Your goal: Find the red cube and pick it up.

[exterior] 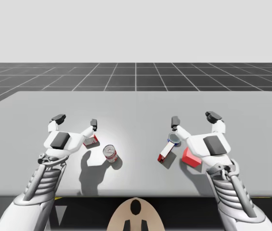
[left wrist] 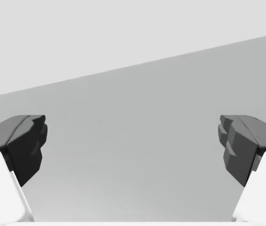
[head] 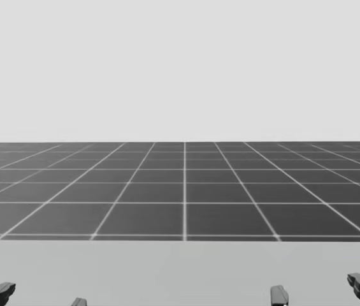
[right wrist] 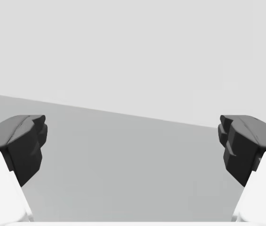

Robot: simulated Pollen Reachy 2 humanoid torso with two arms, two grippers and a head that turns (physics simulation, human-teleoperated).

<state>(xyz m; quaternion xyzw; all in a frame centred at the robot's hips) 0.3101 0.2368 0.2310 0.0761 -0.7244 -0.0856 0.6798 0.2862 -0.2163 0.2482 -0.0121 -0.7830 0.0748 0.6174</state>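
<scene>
A red cube (exterior: 190,157) lies on the grey table (exterior: 136,103), partly hidden under my right hand. My right gripper (exterior: 194,118) hovers open just beyond it, fingers spread wide with nothing between them. A smaller red block (exterior: 92,141) sits beside and partly under my left hand. Past that block, my left gripper (exterior: 76,121) is open and holds nothing. In their own wrist views my left gripper (left wrist: 133,146) and my right gripper (right wrist: 133,146) have bare table ahead of them. The head view catches my left gripper (head: 39,297) and my right gripper (head: 322,290) at its lower edge.
A red-and-white can (exterior: 110,153) stands right of my left hand. A red-and-white box (exterior: 165,152) lies left of my right hand, with a blue-rimmed can (exterior: 174,139) at its far end. The table's far half is bare; a dark gridded floor lies beyond.
</scene>
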